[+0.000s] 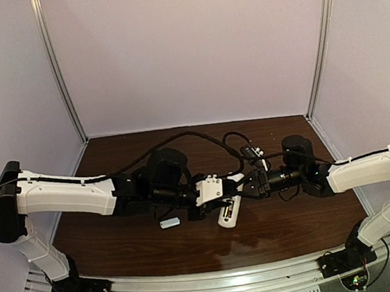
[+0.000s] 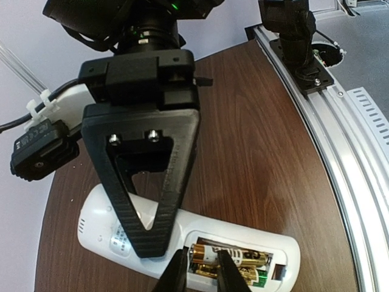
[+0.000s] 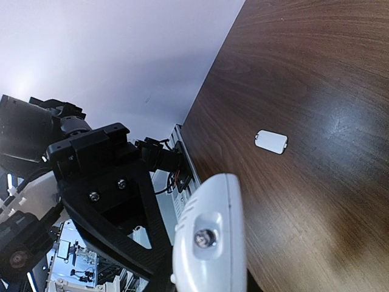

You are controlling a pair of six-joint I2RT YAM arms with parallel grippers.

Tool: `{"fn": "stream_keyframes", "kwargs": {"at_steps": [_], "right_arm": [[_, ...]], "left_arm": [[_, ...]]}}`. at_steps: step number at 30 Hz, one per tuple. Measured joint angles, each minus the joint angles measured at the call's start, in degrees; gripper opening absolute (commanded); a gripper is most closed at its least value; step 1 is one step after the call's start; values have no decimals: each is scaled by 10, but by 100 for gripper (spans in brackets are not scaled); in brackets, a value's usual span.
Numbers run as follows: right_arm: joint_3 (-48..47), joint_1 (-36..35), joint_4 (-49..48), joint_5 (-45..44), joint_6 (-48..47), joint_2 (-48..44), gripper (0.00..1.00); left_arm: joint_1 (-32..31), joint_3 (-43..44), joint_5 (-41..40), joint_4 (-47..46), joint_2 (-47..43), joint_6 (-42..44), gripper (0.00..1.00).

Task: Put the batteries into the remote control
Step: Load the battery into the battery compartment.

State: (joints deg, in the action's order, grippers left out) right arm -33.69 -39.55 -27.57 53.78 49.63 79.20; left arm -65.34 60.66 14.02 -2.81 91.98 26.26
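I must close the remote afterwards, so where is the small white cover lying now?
In the top view the cover lies flat on the table, left of the remote control and apart from it, below the left arm in that picture.

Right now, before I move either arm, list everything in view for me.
remote control: one, white, mid-table, battery recess open and facing up
batteries: two, golden, one showing some green, lying in the recess
cover piece: one, small and white, flat on the table left of the remote control, apart from it
table: one, dark brown wood
rail: one, silver, along the table's near edge
left hand: one, black, fingers either side of the upper battery's end; grip unclear
right hand: one, black, fingertip at the remote control's long edge; grip unclear
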Motion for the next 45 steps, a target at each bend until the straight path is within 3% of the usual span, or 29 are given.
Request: {"fn": "stream_keyframes", "kwargs": {"at_steps": [8, 26, 34, 45], "right_arm": [[-5, -4, 10, 0, -4, 0, 0], [-6, -7, 15, -2, -15, 0, 0], [-11, -10, 15, 0, -15, 8, 0], [-16, -13, 23, 2, -17, 13, 0]], "left_arm": [[0, 4, 2, 12, 9, 0, 17], [-1, 20, 2, 29, 12, -1, 28], [-1, 20, 3, 29, 12, 5, 25], [-1, 21, 14, 29, 12, 14, 9]]}}
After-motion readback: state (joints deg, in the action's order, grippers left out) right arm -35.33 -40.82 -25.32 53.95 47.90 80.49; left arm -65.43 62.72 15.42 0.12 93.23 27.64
